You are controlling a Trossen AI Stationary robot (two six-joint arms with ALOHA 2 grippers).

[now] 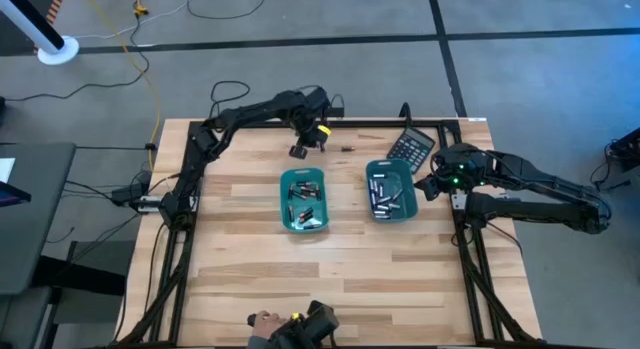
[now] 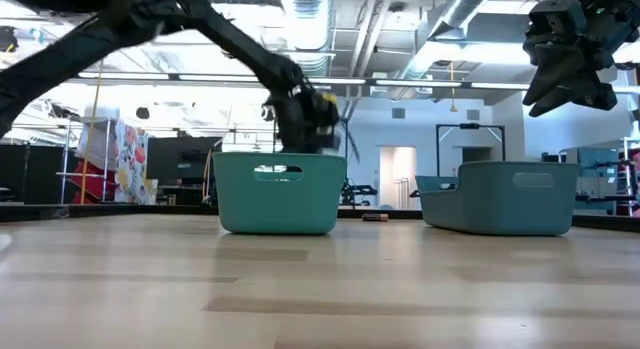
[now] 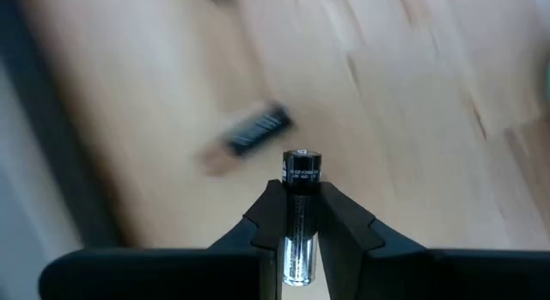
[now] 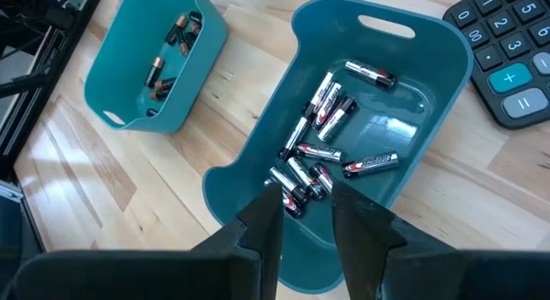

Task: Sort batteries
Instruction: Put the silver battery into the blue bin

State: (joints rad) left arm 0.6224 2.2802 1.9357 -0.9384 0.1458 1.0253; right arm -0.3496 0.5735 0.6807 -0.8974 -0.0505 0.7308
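Observation:
Two teal trays sit mid-table. The left tray point(image 1: 303, 200) holds dark batteries with coppery ends point(image 4: 168, 55). The right tray point(image 1: 390, 189) holds silvery batteries point(image 4: 322, 145). My left gripper point(image 1: 300, 149) hangs just beyond the left tray's far end, shut on one silvery battery point(image 3: 301, 205) with a dark end. Two loose batteries lie on the wood, one blurred below that gripper point(image 3: 255, 131) and one farther right point(image 1: 347, 147). My right gripper point(image 4: 302, 216) is open and empty, raised over the right tray's right side point(image 2: 570, 69). My left gripper pinches the silvery battery's body point(image 3: 301, 227) between its two fingers, with the battery lying along them. Its dark end point(image 3: 302, 167) sticks out past the fingertips. The battery is lifted clear of the table.
A black calculator point(image 1: 411, 145) lies at the far right, just beyond the right tray. A black frame rail runs along the table's far edge point(image 1: 370, 124). A hand point(image 1: 265, 322) shows at the near edge beside a dark device. Bare wood spans the near half.

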